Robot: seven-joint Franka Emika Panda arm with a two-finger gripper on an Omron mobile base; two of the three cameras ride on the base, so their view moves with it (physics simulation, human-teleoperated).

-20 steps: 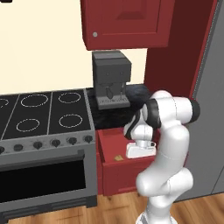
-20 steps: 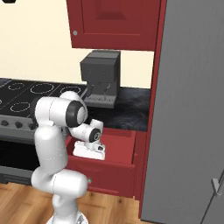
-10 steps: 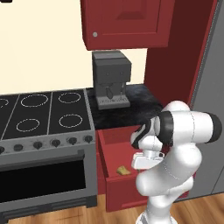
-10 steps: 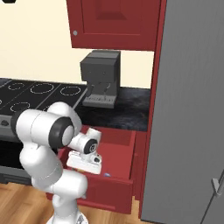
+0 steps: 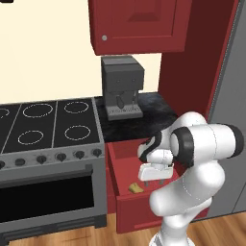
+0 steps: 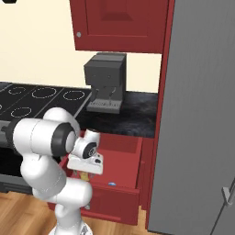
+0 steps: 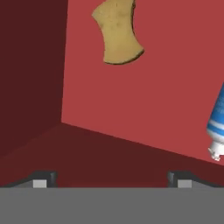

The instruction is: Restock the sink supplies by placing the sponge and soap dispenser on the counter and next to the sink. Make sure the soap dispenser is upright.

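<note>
Red open drawer (image 5: 126, 204) below black speckled stone counter (image 5: 144, 115), beside stove. Small yellow-tan sponge (image 7: 117, 31) lies flat on drawer floor; blue-and-white striped bottle (image 7: 217, 127), likely soap dispenser, lies well apart at view's edge. Two-finger gripper (image 7: 111, 178) hovers above drawer, fingertips spread wide, empty. You should centre over sponge, descend straight, clear drawer wall. No legible writing.

Sponge (image 7: 117, 33): matt, porous, pitted. Drawer (image 7: 144, 96): smooth matt red. Counter (image 5: 144, 115): glossy speckled stone. Floor (image 5: 96, 235): wood planks.
</note>
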